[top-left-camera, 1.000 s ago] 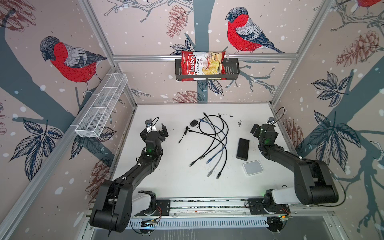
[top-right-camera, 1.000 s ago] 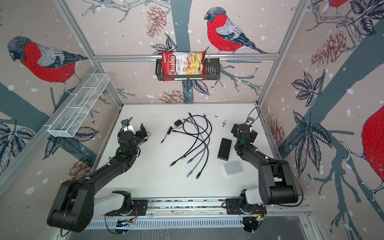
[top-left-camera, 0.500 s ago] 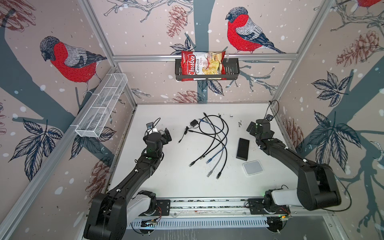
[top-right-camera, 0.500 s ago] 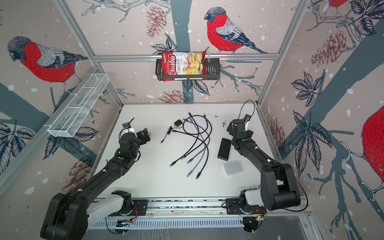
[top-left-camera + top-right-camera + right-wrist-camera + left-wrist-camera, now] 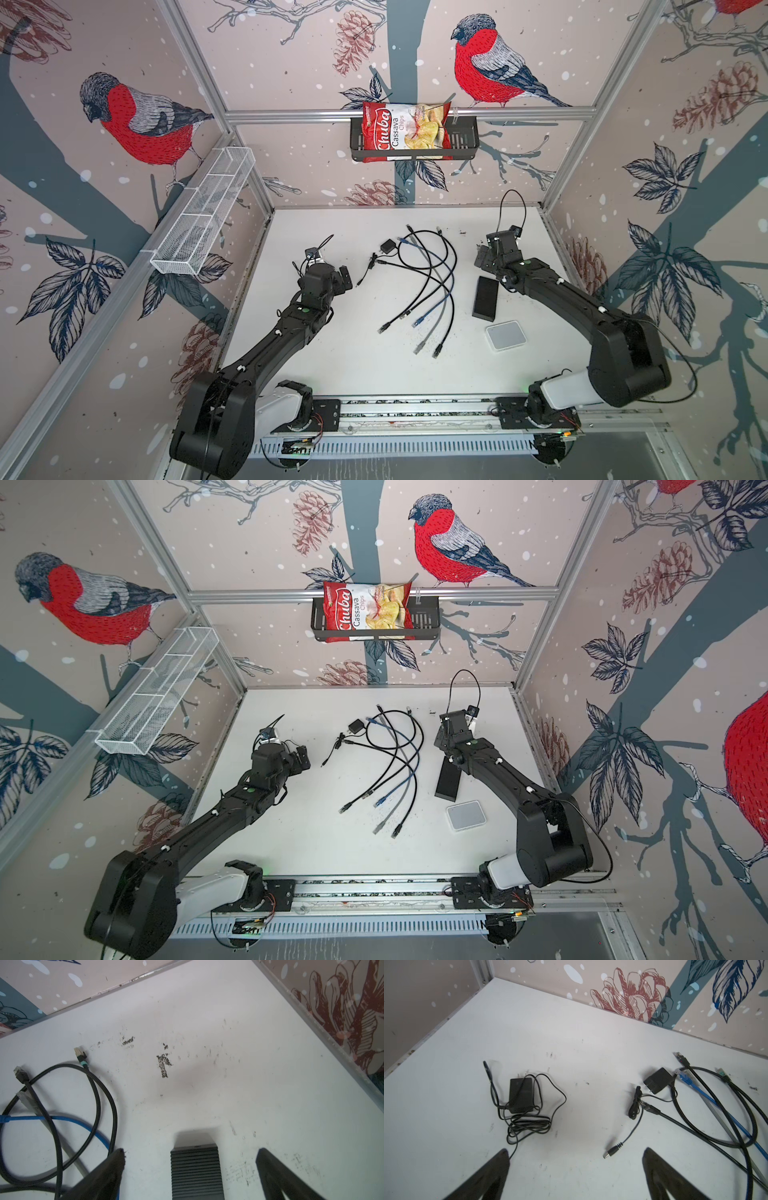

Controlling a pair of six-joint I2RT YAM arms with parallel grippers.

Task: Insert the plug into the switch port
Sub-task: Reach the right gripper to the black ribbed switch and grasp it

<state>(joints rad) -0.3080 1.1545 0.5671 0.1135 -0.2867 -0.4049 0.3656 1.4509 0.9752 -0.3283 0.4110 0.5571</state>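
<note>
Bright, even, diffuse overhead light. Soft faint shadow just beyond black switch (image 5: 196, 1172) in rt wrist view; slight blur on cables (image 5: 52, 1126) beside switch. Sharp top views, w/ wide-angle bending twd edges.

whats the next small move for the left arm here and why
Probably lower the left end effector onto the barrel plug and close on it. Its jaws stand open and empty, and the plug lies loose between them, nearer one finger. The right end effector hovers open over the end of the black switch, so the plug seems the missing piece.
</note>
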